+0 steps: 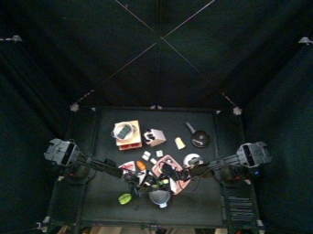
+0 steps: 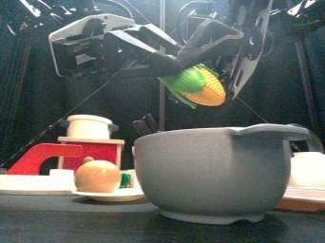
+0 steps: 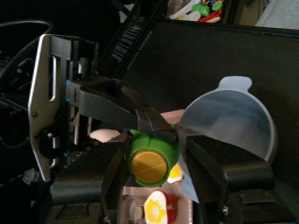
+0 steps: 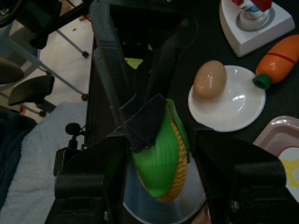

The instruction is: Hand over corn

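walls: black curtains (image 1: 49, 82) on three sides
table: small, black (image 1: 208, 206)
floor: pale, beyond curtains (image 4: 52, 48)
light: dim and even

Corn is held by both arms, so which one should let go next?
Hard to say: the corn sits between both grippers' jaws, left gripper and right gripper. Probably whichever brought it, which one moment can't show.

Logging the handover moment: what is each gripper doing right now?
Left gripper: shut on the corn, at its end.
Right gripper: shut on the corn too, along its side, above the grey bowl.
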Tool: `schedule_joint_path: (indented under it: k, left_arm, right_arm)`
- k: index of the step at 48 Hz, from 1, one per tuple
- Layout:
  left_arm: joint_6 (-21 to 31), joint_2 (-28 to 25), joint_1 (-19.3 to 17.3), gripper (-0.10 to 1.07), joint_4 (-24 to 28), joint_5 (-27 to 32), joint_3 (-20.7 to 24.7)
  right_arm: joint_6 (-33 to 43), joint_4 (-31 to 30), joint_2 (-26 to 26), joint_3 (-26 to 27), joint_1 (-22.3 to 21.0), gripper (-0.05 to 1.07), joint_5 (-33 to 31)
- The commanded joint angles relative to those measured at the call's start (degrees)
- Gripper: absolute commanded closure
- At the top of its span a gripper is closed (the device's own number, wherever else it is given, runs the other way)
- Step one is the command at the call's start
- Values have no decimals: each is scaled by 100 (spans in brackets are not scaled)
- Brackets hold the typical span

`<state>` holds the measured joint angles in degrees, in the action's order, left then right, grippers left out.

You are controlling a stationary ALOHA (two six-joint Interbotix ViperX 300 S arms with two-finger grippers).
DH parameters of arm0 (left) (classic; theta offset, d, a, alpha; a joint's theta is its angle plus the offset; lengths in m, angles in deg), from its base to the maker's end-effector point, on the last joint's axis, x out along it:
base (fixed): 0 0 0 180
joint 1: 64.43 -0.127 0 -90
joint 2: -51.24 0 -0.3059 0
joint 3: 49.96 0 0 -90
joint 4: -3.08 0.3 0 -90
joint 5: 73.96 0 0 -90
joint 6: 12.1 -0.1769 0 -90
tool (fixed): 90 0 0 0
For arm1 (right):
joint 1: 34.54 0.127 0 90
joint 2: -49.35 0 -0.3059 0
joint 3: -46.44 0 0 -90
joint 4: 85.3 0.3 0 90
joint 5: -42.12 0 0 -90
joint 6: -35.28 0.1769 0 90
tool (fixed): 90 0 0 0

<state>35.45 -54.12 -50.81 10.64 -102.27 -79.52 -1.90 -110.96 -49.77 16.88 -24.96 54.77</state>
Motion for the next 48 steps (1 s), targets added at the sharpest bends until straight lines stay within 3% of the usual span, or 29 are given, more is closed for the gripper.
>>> schedule_joint_path:
  k: [1,12,27,48]
  left_arm:
    - [18,9,-18,23,-44,-26,123]
    - [26,35,-26,20,-149,105,132]
    - [9,26,-26,6,-299,316,158]
    - [-79,-53,-79,5,-281,316,193]
  right_arm:
    - [-18,9,105,123,18,28,35]
    - [-9,9,105,132,18,28,35]
    - [-18,9,105,141,62,28,35]
    - [-18,9,105,141,105,28,35]
